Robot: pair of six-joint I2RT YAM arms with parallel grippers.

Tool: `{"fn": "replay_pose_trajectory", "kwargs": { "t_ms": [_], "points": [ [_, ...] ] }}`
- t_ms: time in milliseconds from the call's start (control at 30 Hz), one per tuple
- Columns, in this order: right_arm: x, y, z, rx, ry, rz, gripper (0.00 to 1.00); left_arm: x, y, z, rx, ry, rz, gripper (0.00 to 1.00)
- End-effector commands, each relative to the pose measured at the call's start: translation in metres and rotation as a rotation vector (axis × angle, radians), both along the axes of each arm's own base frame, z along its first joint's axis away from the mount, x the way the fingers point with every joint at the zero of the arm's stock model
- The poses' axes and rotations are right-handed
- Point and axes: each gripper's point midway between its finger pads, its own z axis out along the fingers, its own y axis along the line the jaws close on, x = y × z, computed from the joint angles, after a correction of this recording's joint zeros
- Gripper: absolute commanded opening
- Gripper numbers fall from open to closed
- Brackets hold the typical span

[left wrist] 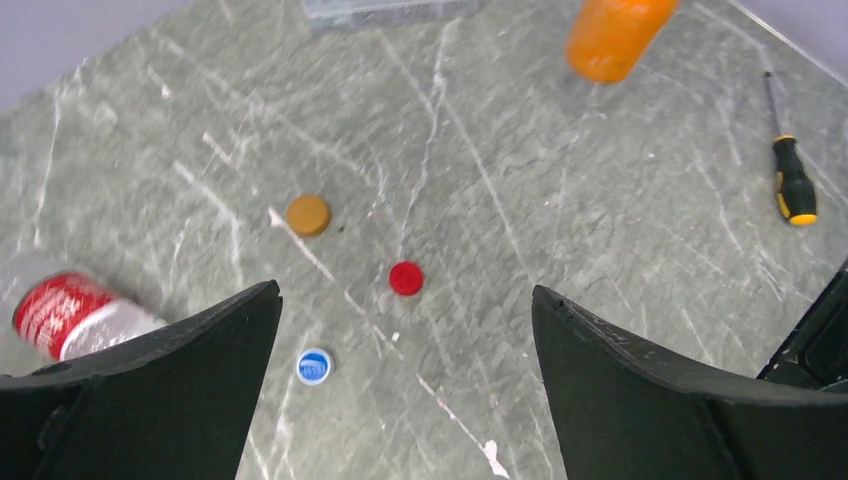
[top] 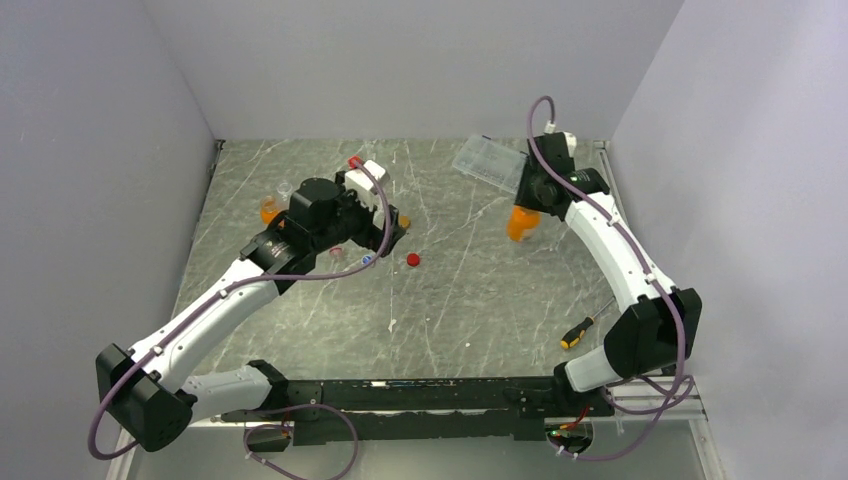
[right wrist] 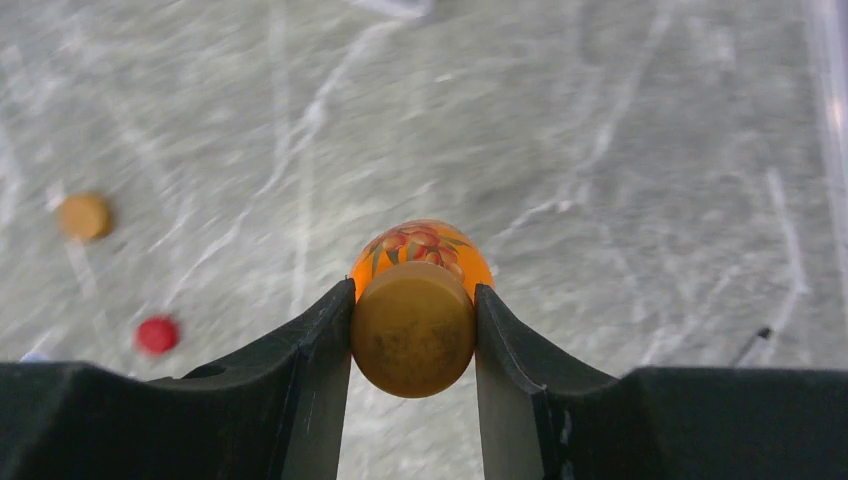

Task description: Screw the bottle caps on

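Left gripper: the jaws are spread wide and nothing is held. It is hung over the loose caps, so that each can be seen between the fingers before one is chosen.
Right gripper: it is pinched on the orange bottle, with one finger pressed to each side of the end nearest the wrist.
Orange bottle: it is carried clear of the table, near the far right. Its round orange end is faced toward the wrist camera; cap or base cannot be told.
Red cap: it is laid flat on the table, directly below the open left jaws.
Orange cap: it is laid flat, just beyond the red cap and to its left.
Blue cap: it is laid flat beside the left finger, white mark upward.
Clear bottle: it is stood upright with the red label showing, at the left edge of the left wrist view.
Second orange bottle: it is stood apart, beyond the left arm.
Screwdriver: it is laid well to the right and is judged unneeded.
Stage: judged early, since three caps are seen unfitted.
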Motion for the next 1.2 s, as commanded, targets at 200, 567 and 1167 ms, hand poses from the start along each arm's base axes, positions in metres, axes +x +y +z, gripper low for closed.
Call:
{"fn": "replay_pose_trajectory", "kwargs": {
  "t_ms": [200,567,1167],
  "points": [
    [0.071,-0.107,-0.034,-0.132,-0.190,-0.283,0.05,0.014,0.050,-0.008,-0.022,0.143,0.239,1.00],
    [0.095,-0.125,-0.081,-0.152,-0.189,-0.305,0.34,0.007,0.056,0.012,-0.038,0.120,0.237,0.99],
    [0.071,-0.123,-0.060,-0.105,-0.137,-0.332,0.92,0.010,0.078,0.055,-0.051,0.067,0.353,0.99]
  ]
}}
